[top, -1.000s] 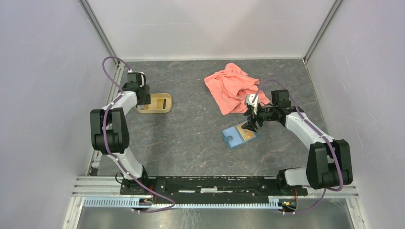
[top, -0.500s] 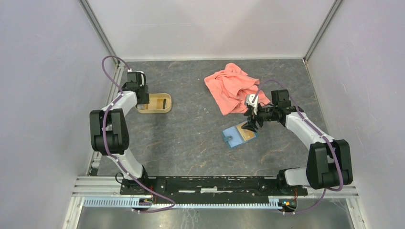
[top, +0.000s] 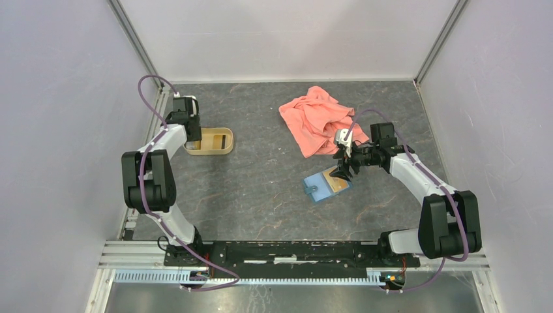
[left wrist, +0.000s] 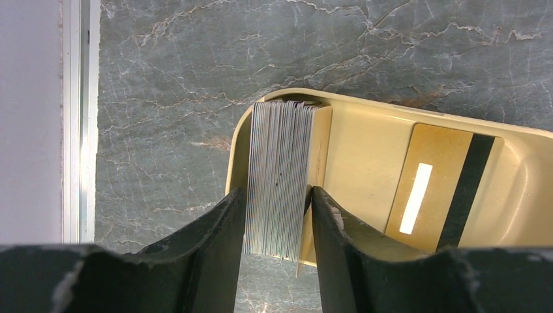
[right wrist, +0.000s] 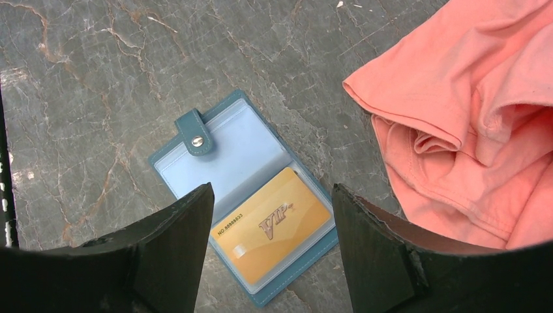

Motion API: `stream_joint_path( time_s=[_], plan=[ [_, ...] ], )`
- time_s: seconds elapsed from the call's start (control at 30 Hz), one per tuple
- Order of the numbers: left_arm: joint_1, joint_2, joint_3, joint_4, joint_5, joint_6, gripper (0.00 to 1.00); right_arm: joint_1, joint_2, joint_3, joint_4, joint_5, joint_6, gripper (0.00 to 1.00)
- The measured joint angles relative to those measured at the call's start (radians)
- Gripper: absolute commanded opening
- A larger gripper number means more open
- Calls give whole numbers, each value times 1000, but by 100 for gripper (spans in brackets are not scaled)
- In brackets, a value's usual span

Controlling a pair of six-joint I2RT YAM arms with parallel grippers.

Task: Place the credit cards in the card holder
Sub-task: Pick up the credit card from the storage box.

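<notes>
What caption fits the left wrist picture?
Left tool flanks a stack of credit cards standing on edge in the tan tray.

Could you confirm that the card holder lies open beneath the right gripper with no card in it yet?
Not quite. The card holder does lie open beneath the right gripper, but it is not empty: one orange card already sits in it, as the right wrist view shows.
</notes>
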Motion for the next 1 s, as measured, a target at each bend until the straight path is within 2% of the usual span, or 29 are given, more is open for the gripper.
stream_joint_path(
  time_s=[0.47,0.73,1.0],
  plan=[
    [0,0,10,-1,34,0,28,0,4,4,-7,-1,-4,73],
    [0,0,13,-1,63,0,9,0,13,4,-8,-2,-4,73],
    [0,-2,17,-5,107,0,6,0,13,4,-8,-4,-5,73]
  ],
)
